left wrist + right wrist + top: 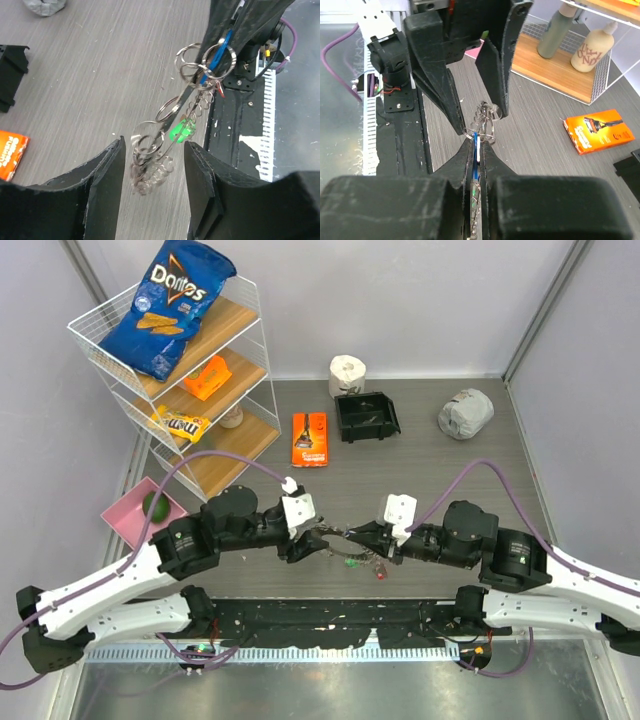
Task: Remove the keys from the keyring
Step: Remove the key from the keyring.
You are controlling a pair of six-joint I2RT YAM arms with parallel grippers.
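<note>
Two grippers meet tip to tip at table point(440, 480) centre.

Right gripper point(477, 144): fingers pressed together, pinching a blue-headed key point(220, 50) where several small rings bunch.

Keyring point(165, 130): hangs from the right gripper. In the left wrist view it slants toward 7 o'clock, with the frilled small pieces dangling at its low end. A green-headed key point(182, 131) sits mid-length. In the top view a red-headed key point(381, 573) droops at 5 o'clock of the bundle.

Left gripper point(154, 150): fingers spread, one on either side of the ring's low end; whether they touch it cannot be told.

Beyond the keyring, in the top view:
- 11 o'clock: orange carton point(309, 439).
- 12 o'clock: black bin point(366, 416), with a white paper roll point(347, 374) behind it.
- 1 o'clock: grey crumpled bundle point(465, 414).
- 10 o'clock: wire rack point(265, 350), with a Doritos bag point(167, 306) on top.
</note>
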